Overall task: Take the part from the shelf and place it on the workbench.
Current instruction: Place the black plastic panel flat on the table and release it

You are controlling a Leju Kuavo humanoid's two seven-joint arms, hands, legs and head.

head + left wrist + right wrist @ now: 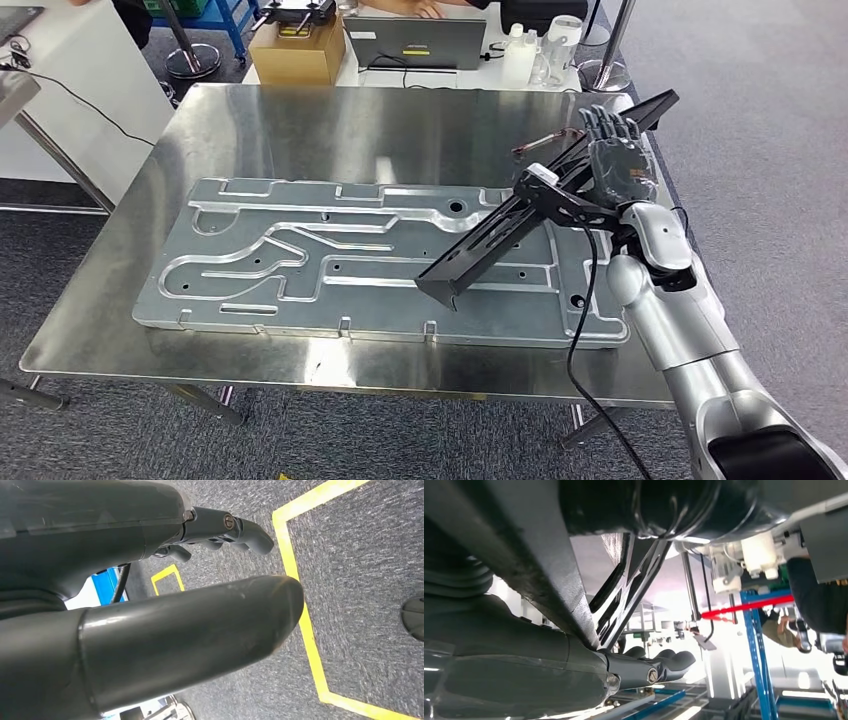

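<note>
Up over the right side of the shiny bench (pixel 120 330), the right hand (pixel 615 150) holds a long black part (pixel 520 215). Its fingers (pixel 610 125) point up and away, with the silver arm (pixel 680 330) reaching in from below. The part slants down toward the big grey metal plate (pixel 300 260) lying on the bench. The left hand (pixel 215 530) hangs over grey carpet (pixel 365 565) with yellow tape lines (pixel 300 590), its fingers spread, holding nothing.
</note>
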